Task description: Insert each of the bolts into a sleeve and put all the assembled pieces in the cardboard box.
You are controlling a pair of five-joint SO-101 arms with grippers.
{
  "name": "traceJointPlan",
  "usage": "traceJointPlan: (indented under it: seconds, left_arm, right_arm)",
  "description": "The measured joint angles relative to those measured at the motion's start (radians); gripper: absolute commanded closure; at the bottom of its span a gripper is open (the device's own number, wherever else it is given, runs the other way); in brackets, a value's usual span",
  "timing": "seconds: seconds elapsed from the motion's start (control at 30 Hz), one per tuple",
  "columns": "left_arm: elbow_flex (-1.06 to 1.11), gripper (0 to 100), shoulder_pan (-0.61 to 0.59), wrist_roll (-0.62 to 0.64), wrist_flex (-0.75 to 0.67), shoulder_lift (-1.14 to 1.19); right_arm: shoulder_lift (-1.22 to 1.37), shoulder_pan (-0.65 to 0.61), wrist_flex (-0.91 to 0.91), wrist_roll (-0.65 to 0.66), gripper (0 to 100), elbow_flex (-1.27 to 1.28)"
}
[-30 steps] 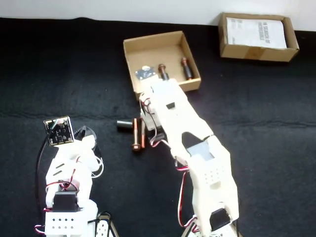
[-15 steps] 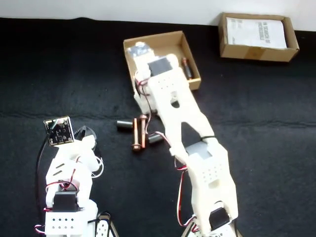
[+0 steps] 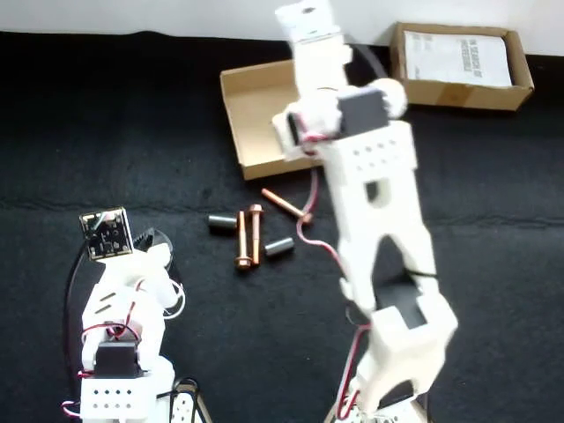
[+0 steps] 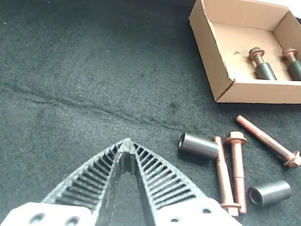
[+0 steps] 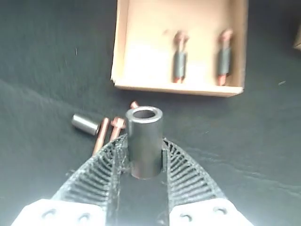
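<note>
Left tool pinched together, empty, over the black table. Right tool clamped on a grey, hollow sleeve, upright in its grip. Beyond lie loose bolts, then the cardboard box holding two assembled pieces.

In the high view the right arm hides much of the cardboard box.

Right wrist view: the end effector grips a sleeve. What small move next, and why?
Probably the shut left end effector should open toward a bolt: the right end effector grips an empty sleeve, and three bolts lie loose.
</note>
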Motion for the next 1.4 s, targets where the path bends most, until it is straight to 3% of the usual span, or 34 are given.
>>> traceJointPlan:
  seconds: [0.2, 0.47, 0.8, 0.97, 1.2, 1.4]
  left_arm:
    - [0.0, 98, 0.0, 0.0, 0.026, 0.0]
    - [0.0, 98, 0.041, 0.0, 0.026, 0.0]
    - [-0.086, 98, 0.11, -0.095, 0.064, 0.018]
    - [-0.262, 98, 0.127, -0.112, 0.098, 0.213]
    - [-0.6, 98, 0.183, -0.112, 0.104, 0.667]
    - [-0.878, 98, 0.285, -0.13, 0.104, 1.034]
  right_arm:
    - [-0.287, 0.046, 0.0, -0.005, 99.1, 0.094]
    - [-0.746, 0.078, 0.0, -0.005, 99.1, 0.503]
    - [-1.122, 0.242, 0.0, -0.005, 99.1, 0.936]
    - [-1.257, 0.287, 0.0, -0.005, 99.1, 1.077]
    - [-1.392, 0.367, 0.0, -0.005, 99.1, 1.211]
    - [-1.487, 0.554, -0.046, -0.005, 99.1, 1.326]
